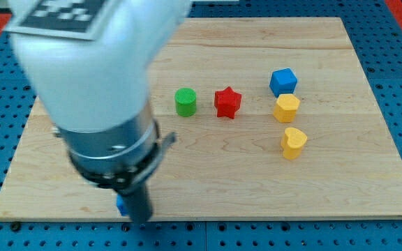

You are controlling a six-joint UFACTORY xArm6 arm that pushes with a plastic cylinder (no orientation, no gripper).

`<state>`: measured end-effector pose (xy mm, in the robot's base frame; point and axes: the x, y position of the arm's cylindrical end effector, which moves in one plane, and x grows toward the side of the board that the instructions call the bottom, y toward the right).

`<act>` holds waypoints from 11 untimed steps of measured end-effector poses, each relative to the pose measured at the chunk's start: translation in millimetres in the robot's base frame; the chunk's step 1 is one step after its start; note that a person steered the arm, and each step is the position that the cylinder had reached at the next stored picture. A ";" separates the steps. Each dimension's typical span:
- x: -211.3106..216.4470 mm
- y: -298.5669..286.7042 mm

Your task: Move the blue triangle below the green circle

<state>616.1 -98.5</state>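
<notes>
The green circle [185, 102] stands near the middle of the wooden board [340, 181]. Only a small sliver of a blue block [120, 205], likely the blue triangle, shows at the board's bottom edge, left of the rod; its shape is hidden. My rod comes down from the large blurred arm head [96, 77] at the view's left. My tip [139, 217] is at the board's bottom edge, right beside the blue sliver on its right side, well below and left of the green circle.
A red star [227, 102] sits just right of the green circle. A blue cube [283, 81], a yellow hexagon [286, 108] and a yellow heart [293, 143] line up at the right. Blue pegboard [396, 42] surrounds the board.
</notes>
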 end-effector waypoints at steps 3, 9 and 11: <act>-33.9 -92.0; -109.4 34.2; -114.1 -15.8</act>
